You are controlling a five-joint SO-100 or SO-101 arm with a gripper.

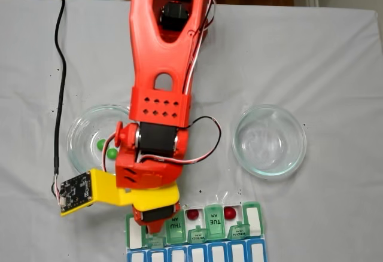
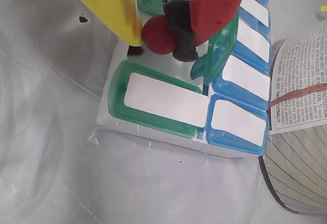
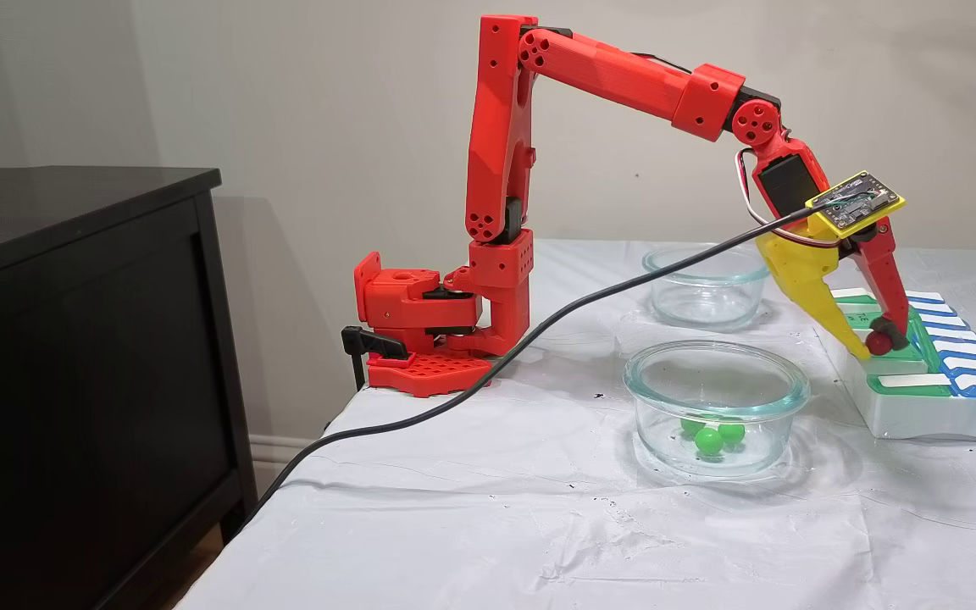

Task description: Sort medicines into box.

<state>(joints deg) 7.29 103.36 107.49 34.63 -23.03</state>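
A red robot arm [image 3: 607,68] reaches down over the pill organiser [image 3: 920,415] at the edge of a table draped in white cloth [image 3: 471,508], its gripper [image 2: 161,32] clamped on a red ball [image 2: 158,36]. In the wrist view the ball sits pinched between the yellow finger [image 2: 110,6] and the dark foam pad [image 2: 180,29] of the red finger, just above an uncovered compartment of the organiser's green row, beside a closed green lid with a white label [image 2: 163,98]. A raised green lid [image 2: 217,55] stands tilted just behind the ball, and the blue-lidded row [image 2: 240,121] runs along the organiser's far side. From the side fixed view the ball [image 3: 878,343] hangs at the fingertips right over the organiser's top. Seen from above, two more red balls [image 1: 192,215] [image 1: 230,213] already lie in open compartments of the organiser [image 1: 254,238], beside upturned lids marked WED and MON. Beside the organiser, the nearer glass dish [image 3: 712,407] holds three green balls [image 3: 708,440]; the overhead fixed view shows two of them [image 1: 111,152] past the arm. A second glass dish [image 1: 269,140] stands on the arm's other side. A black cable [image 3: 496,364] runs from the yellow-mounted circuit board [image 3: 856,202] on the wrist across the cloth and off the table.
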